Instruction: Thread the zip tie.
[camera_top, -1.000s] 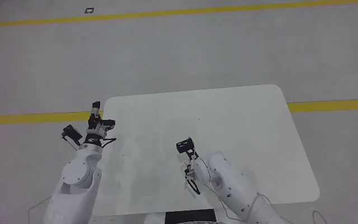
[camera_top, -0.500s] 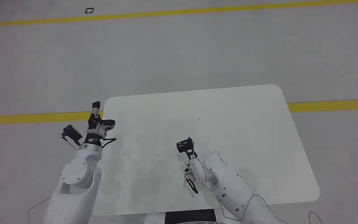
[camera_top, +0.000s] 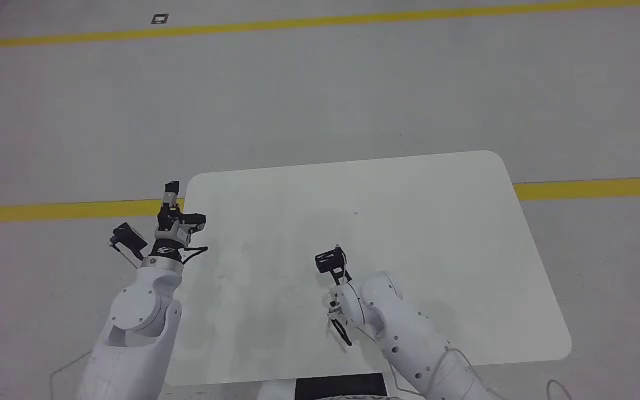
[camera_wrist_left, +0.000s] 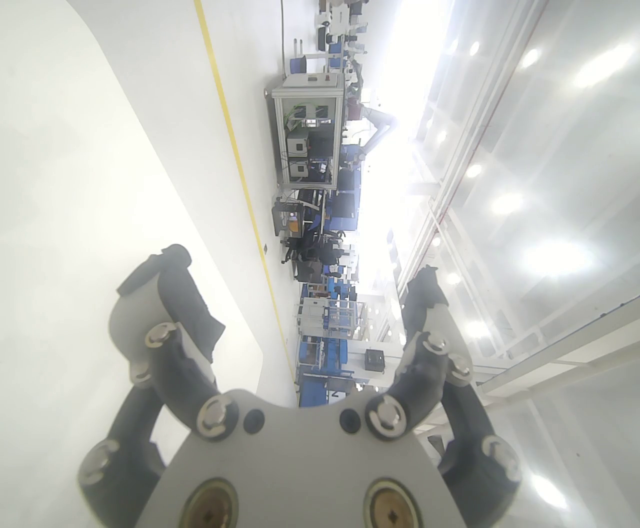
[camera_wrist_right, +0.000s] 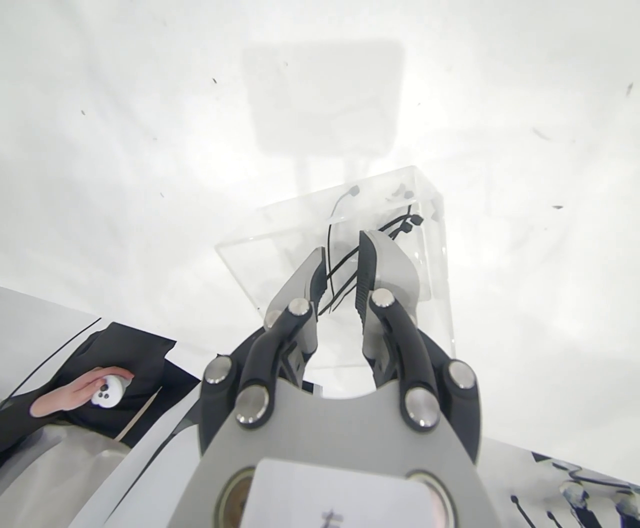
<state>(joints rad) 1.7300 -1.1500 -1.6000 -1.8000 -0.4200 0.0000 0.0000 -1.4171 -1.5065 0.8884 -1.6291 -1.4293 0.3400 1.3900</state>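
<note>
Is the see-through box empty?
Not empty. Black zip ties lie inside the clear box, visible through its walls.

Several thin black zip ties (camera_wrist_right: 402, 225) lie loose in a clear box (camera_wrist_right: 260, 260) on the white counter (camera_wrist_right: 150, 150). Their strands cross one another, and their square heads cluster at one corner of the box. The strands run between the parted fingers of the right end effector (camera_wrist_right: 342, 245). None looks threaded.
</note>
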